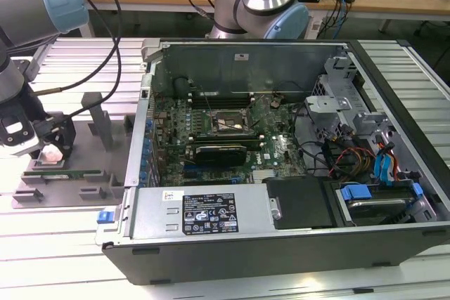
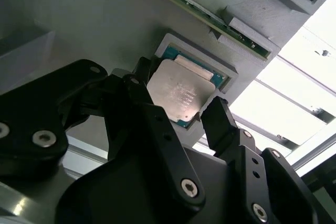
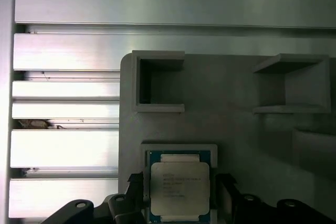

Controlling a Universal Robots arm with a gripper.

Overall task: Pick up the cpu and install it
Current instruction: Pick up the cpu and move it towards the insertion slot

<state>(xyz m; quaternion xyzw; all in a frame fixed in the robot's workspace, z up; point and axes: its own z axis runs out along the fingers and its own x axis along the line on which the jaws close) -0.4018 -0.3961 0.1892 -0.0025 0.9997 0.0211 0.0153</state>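
Ribbed aluminium bench [image 1: 422, 75] carries a grey holder plate [image 3: 236, 108] and, at the exterior view's right, an open PC case [image 1: 281, 251]. Over the plate the gripper [image 2: 178, 103] has its fingers [image 2: 218, 121] apart, one at each side of the cpu [image 2: 181, 90]; if they touch it I cannot tell. Cpu lies flat in a square pocket of the plate, metal lid up w/ faint print, too small to read. Near the pocket a green memory stick [image 2: 210, 17] runs between grey blocks. Inside the case, the mobo socket [image 1: 223, 123] is well apart from the gripper. A black-and-white label [image 1: 209, 213] sits on a grey metal cover.
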